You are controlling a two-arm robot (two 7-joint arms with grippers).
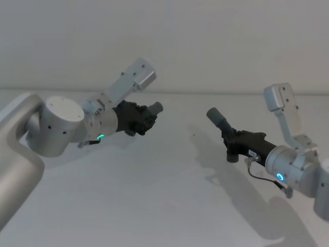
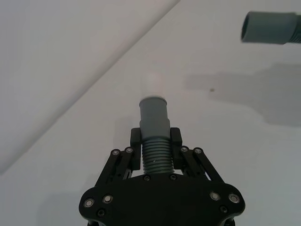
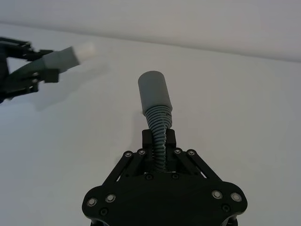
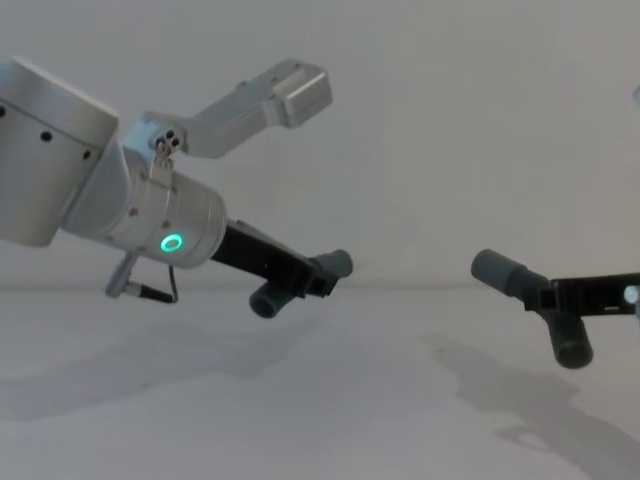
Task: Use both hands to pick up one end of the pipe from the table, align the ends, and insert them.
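- The left gripper (image 1: 140, 119) hangs above the worktop (image 1: 154, 206). Its jaws are clamped on the ribbed body of the left pipe piece (image 2: 155, 155). The left cuff (image 1: 156, 108), tipped with a white spigot (image 3: 87, 49), points toward the right.
- Between the two ends is an open gap. They are well apart and, judging from the head view, not yet on one line.
- The right gripper (image 1: 235, 141) is also off the worktop, jaws clamped on the ribs of the right pipe piece (image 3: 160, 125). The right cuff (image 1: 216, 117) has its open mouth facing left.
- Progress, as I judge it: both pieces are picked up. Aligning the ends and pushing the spigot in remain to be done.
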